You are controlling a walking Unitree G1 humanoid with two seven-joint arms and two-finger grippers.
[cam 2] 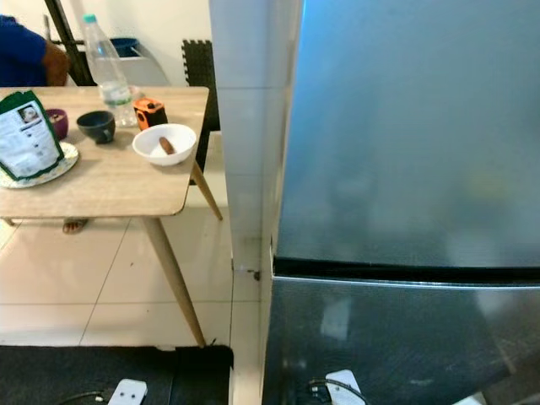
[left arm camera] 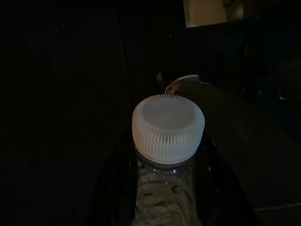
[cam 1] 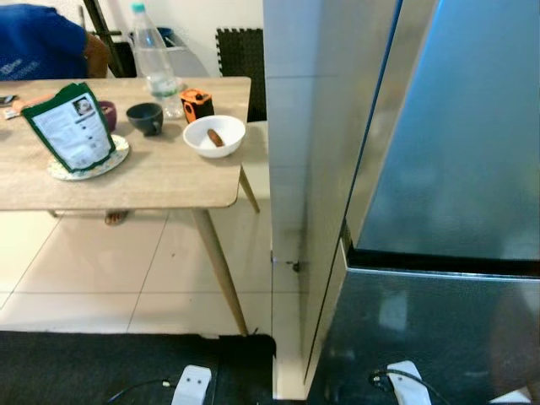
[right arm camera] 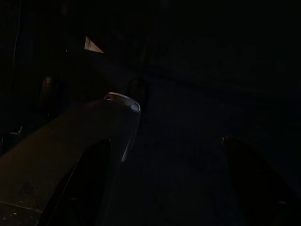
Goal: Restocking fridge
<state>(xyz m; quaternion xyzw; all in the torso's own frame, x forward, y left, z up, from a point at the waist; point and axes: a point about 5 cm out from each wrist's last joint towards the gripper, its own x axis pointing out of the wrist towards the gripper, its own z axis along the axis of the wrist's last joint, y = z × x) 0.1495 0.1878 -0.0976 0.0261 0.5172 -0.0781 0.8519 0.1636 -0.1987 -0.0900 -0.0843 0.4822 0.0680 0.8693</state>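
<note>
One capped bottle [left arm camera: 168,141] clamped in left gripper [left arm camera: 164,188]; right gripper [right arm camera: 178,160] spread, empty.

Layout as we see it: fridge [cam 2: 405,169] dead ahead and to the right, doors closed, upper door above lower. Tiled pillar [cam 1: 295,169] flush against its left side. Table [cam 1: 152,181] further left, well apart from our left gripper [left arm camera: 167,188], which sits low with a bottle [left arm camera: 167,136] between its fingers. On the table: bowl [cam 1: 214,136] nearest the pillar, tall bottle [cam 1: 154,59] and cup [cam 1: 145,117] behind it, pouch [cam 1: 70,126] on a plate [cam 1: 114,159] at the far left.
</note>
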